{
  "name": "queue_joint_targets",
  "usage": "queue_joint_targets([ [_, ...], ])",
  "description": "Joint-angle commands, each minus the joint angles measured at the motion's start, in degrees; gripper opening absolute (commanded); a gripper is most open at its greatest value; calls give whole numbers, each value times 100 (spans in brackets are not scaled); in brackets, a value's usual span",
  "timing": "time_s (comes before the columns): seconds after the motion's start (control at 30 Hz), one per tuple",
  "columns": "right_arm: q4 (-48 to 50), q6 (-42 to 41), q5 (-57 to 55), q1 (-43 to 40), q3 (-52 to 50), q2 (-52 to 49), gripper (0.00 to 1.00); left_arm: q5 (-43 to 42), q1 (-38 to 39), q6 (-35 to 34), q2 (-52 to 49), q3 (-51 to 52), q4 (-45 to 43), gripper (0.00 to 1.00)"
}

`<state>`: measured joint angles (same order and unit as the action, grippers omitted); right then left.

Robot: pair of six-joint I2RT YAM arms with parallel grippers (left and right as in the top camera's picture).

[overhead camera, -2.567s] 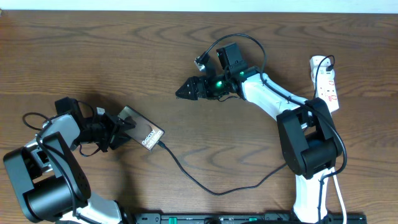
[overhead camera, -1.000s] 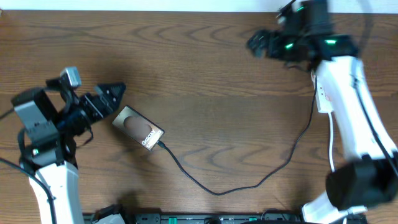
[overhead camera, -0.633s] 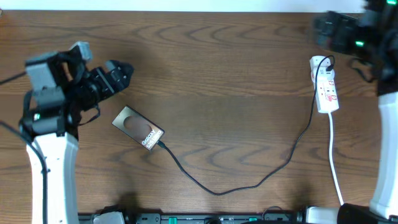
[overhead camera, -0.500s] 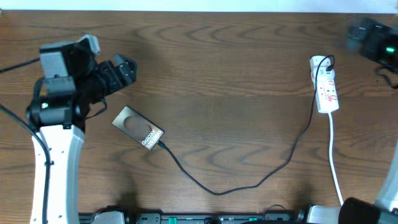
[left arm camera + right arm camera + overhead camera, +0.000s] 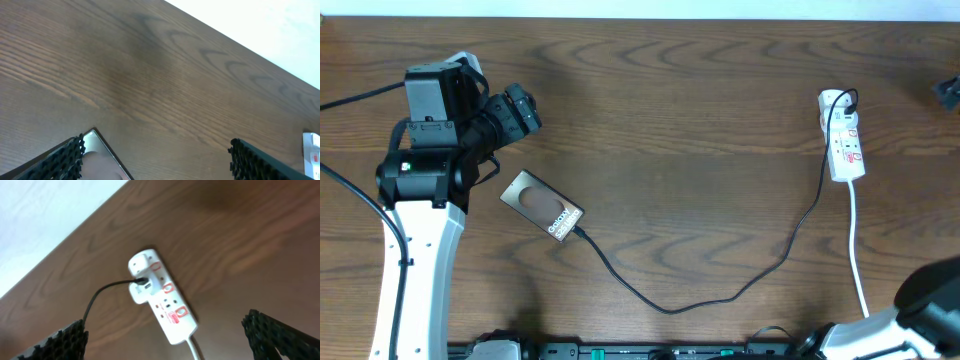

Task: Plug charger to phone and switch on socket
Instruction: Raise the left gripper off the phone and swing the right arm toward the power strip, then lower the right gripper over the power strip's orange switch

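Note:
The phone [image 5: 542, 205] lies flat at the table's left, a slim silvery grey rectangle with lettering. The charger [image 5: 670, 308], a thin black cable, runs from the phone's lower right end in a long loop up to the far end of the socket [image 5: 843, 135], a white strip with red markings at the right. My left gripper [image 5: 516, 110] hovers open behind and left of the phone, holding nothing. The left wrist view has the phone's corner [image 5: 102, 159] by the left finger [image 5: 62, 161]. My right gripper [image 5: 165, 330] hangs open high to the right of the socket [image 5: 162, 300].
The socket's white cord [image 5: 860, 260] runs toward the front edge on the right. A white wall borders the table's far edge [image 5: 640, 14]. Only parts of the right arm [image 5: 948, 92] show at the overhead view's right edge.
Both arms have risen and pulled outward: the left gripper away from the phone toward the back left, the right arm off to the right edge. Phone, cable and socket have stayed put.

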<state>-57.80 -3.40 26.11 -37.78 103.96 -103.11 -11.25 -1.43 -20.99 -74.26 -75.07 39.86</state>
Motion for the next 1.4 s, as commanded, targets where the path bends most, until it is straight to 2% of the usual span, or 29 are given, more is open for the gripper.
queue_joint_targets([
  [0.0, 13, 866, 1165, 7, 24, -542, 99, 127, 17, -28, -15, -146, -2, 91],
  [0.17, 15, 977, 1259, 7, 24, -1158, 99, 127, 17, -28, -15, -146, 4, 91],
  [0.37, -101, 1816, 1871, 20, 22, -1543, 99, 127, 17, -26, -15, -144, 44, 91],
  [0.53, -111, 2280, 1853, 164, 17, -1578, 99, 127, 17, -26, -15, -144, 79, 91],
  [0.77, 98, 2243, 1386, 570, 17, -1587, 99, 129, 17, -26, -17, -144, 238, 91],
  [0.97, 363, 1941, 529, 929, 17, -1593, 99, 129, 17, -26, -17, -144, 234, 91],
  [1.37, 485, 1917, 334, 1082, 17, -1698, 99, 129, 17, -26, -17, -144, 236, 91],
])
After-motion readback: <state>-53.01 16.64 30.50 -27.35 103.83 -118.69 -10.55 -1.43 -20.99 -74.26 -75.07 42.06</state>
